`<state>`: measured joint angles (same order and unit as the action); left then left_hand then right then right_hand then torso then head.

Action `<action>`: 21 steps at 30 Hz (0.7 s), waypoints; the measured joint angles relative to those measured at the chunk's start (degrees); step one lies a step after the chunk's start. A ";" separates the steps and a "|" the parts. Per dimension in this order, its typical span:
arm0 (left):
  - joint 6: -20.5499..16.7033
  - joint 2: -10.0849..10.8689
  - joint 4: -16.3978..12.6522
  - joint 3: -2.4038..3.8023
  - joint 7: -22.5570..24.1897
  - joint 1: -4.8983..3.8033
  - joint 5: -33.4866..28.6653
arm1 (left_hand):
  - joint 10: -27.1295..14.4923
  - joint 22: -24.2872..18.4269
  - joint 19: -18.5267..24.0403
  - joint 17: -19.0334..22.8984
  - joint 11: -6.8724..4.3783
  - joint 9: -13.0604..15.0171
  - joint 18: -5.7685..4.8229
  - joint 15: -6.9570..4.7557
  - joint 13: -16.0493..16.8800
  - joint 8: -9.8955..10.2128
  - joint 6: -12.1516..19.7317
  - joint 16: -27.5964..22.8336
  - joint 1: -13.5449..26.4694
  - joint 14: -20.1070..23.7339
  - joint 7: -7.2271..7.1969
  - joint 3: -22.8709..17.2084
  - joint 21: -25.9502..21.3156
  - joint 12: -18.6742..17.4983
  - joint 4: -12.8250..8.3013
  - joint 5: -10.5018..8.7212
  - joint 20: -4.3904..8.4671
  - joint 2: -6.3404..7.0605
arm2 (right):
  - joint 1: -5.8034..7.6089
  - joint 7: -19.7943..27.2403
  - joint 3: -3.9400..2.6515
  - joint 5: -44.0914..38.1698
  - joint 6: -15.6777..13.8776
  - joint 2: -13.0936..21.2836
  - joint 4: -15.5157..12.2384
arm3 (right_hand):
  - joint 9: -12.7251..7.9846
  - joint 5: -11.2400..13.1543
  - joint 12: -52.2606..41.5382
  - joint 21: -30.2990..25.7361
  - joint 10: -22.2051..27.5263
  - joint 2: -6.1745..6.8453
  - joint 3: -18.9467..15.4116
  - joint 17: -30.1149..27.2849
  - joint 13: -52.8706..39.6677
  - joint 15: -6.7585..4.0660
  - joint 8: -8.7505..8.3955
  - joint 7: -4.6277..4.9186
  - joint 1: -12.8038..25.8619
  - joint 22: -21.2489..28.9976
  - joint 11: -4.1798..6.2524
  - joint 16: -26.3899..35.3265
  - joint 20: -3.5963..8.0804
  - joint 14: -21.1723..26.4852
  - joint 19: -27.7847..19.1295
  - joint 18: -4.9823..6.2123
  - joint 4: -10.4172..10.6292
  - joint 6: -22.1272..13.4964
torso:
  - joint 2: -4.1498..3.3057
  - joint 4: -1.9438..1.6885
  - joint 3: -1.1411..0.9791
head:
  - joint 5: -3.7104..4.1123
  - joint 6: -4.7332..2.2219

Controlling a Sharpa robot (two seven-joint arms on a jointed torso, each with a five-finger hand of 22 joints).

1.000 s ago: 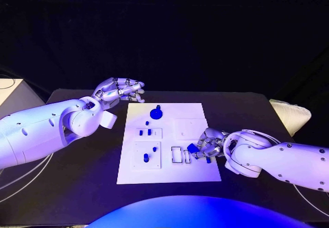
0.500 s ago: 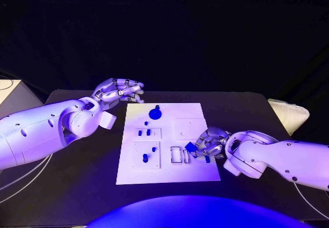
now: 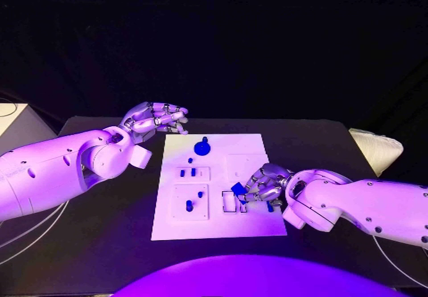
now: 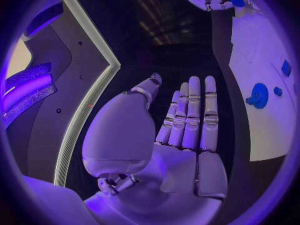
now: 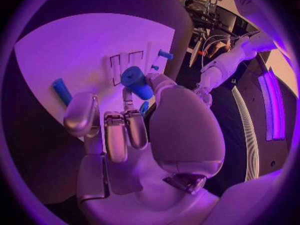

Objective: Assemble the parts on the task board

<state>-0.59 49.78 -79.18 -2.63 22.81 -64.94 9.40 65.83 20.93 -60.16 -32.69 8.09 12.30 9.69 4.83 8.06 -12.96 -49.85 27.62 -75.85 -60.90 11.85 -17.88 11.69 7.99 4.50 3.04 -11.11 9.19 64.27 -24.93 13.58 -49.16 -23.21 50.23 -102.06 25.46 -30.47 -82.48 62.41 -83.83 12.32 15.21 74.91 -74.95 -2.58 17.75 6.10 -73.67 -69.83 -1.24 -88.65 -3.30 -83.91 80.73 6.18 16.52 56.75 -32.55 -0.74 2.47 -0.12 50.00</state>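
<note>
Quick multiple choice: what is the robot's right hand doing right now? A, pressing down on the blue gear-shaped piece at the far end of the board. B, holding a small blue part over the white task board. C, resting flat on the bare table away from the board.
B: the right hand holds a small blue part in its fingers above the task board, near the board's rectangular slots.

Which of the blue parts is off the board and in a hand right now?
The blue part pinched by the right hand, over the slots at the task board's near right. The other parts, like the round one, sit on the board.
</note>
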 measured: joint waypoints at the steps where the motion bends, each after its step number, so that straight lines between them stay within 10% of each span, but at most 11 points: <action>1: 0.00 0.00 -0.01 0.00 0.00 0.00 0.01 | 0.00 0.02 0.00 0.00 0.00 0.00 0.00 0.10 0.00 0.00 0.00 0.00 0.00 0.11 0.00 0.00 0.00 0.19 0.00 0.00 0.00 0.00 | 0.00 0.00 0.00 0.12 0.06 -0.38 0.21 | 0.00 0.00 0.00 0.03 0.00 0.11 0.16 0.00 0.00 0.00 0.01 0.00 0.39 0.00 0.00 0.00 0.00 0.00 0.00 0.00 0.00 0.00 | -0.01 -0.01 0.01 | -0.06 0.00; 21: 0.00 0.01 -0.16 0.00 -0.25 0.00 0.09 | -0.52 0.10 -0.01 0.01 0.11 -0.01 0.00 0.31 0.04 0.00 0.21 0.00 -0.29 0.92 0.21 -0.24 0.00 0.44 0.25 0.00 0.01 -0.29 | -0.45 -2.56 0.05 -0.47 4.10 -4.59 3.52 | 0.58 4.52 0.00 0.26 -0.22 -0.09 -0.59 0.00 0.02 0.00 1.56 -0.79 9.15 -0.72 0.22 0.00 0.22 0.00 0.22 0.00 0.08 1.42 | -0.03 0.01 -0.01 | -0.82 -0.01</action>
<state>-0.59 49.78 -79.34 -2.63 22.57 -64.95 9.49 65.31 21.03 -60.16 -32.68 8.19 12.30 9.69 5.13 8.10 -12.96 -49.64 27.62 -76.14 -59.97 12.05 -18.12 11.69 8.43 4.75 3.04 -11.10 8.90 63.83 -27.49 13.64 -49.63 -19.11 45.64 -98.54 26.05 -25.94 -82.48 62.67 -84.05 12.23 14.62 74.91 -74.93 -2.58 19.30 5.31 -64.51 -70.55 -1.02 -88.65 -3.08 -83.91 80.95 6.18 16.60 58.17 -32.58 -0.74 2.46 -0.94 49.99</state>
